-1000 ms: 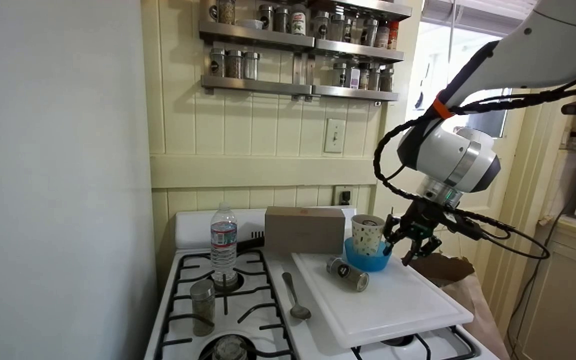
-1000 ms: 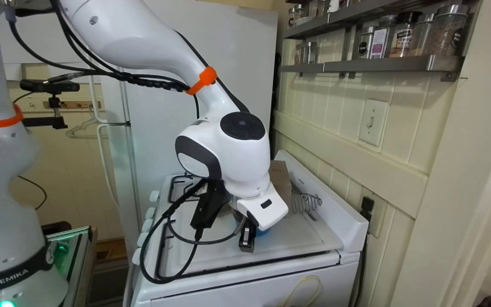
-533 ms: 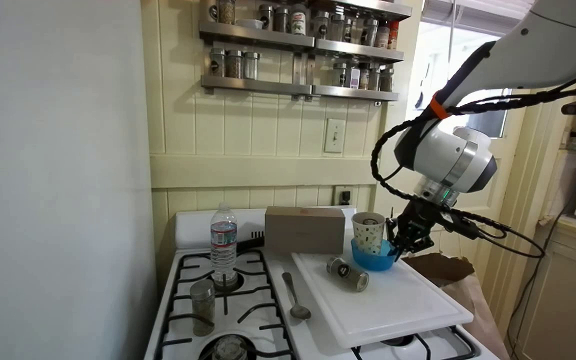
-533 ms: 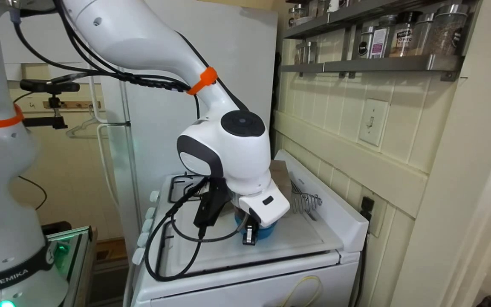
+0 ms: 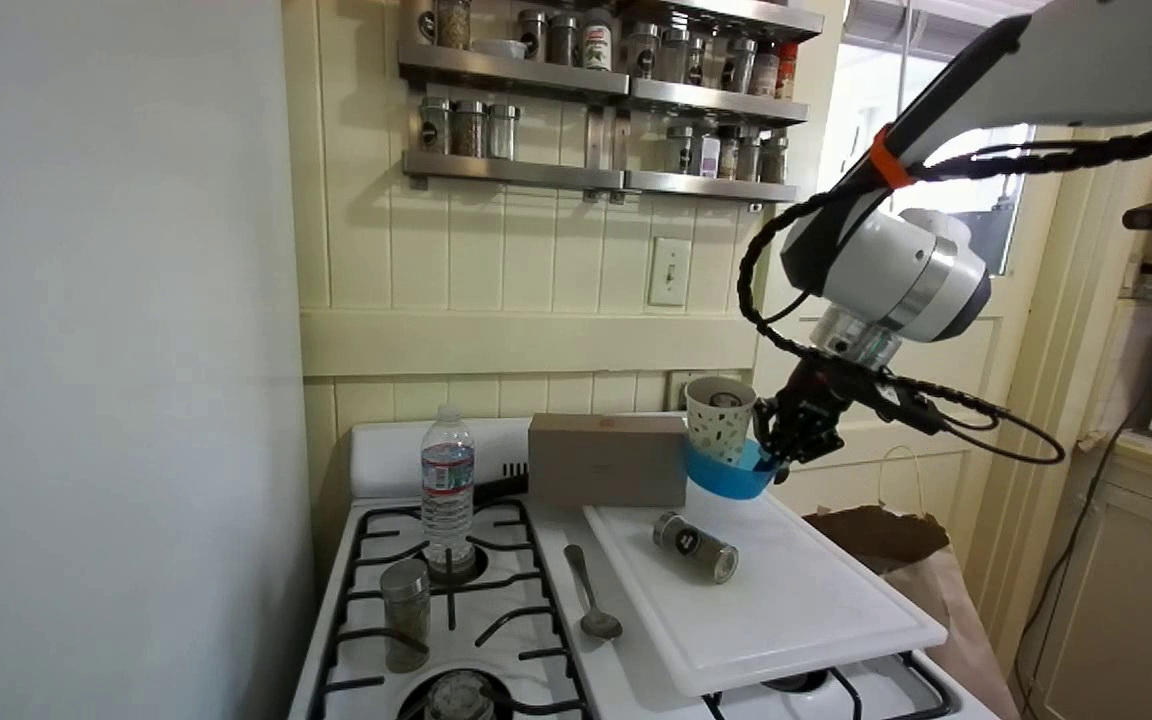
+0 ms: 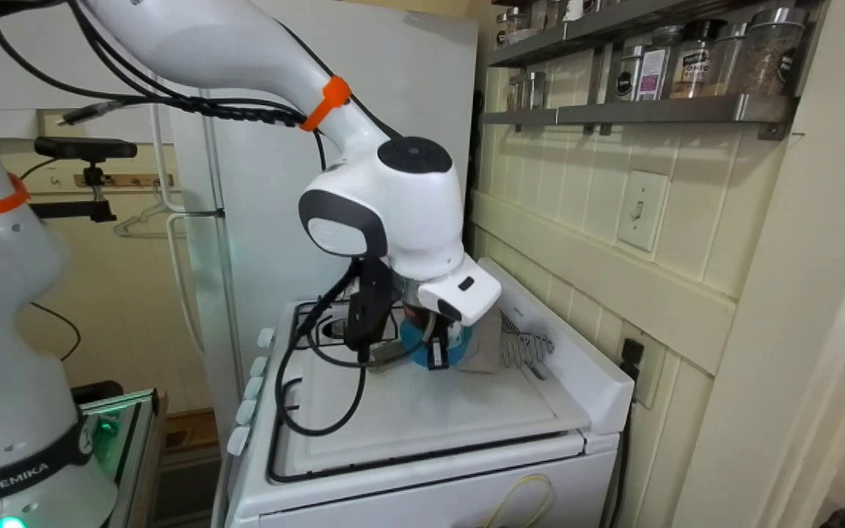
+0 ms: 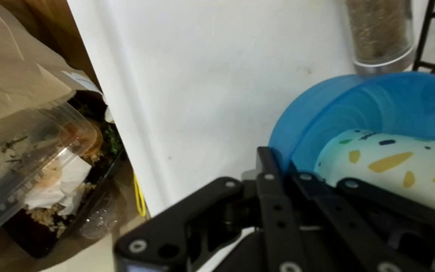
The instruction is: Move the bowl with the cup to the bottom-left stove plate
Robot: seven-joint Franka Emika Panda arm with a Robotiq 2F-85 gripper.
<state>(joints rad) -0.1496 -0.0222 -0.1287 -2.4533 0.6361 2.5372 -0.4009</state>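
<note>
On the stove (image 5: 626, 675) lay our white board (image 5: 806, 605); above it, our gripper (image 7: 279, 160) had just lifted the blue bowl (image 5: 726, 482), fingers (image 7: 270, 187) clamped on the rim, cup (image 5: 714, 430) inside, so carrying, we judged, could begin.

From its upright base (image 6: 15, 400), off the front edge of the worktop (image 6: 422, 469), the arm (image 6: 224, 48) reaches over, sloping down to a bent wrist (image 6: 422, 213). In an exterior view the gripper (image 5: 774, 462) hangs tilted above the surface, toward the worktop's far right corner. In the wrist view its two fingers (image 7: 271, 189) are pinched nearly together.
</note>
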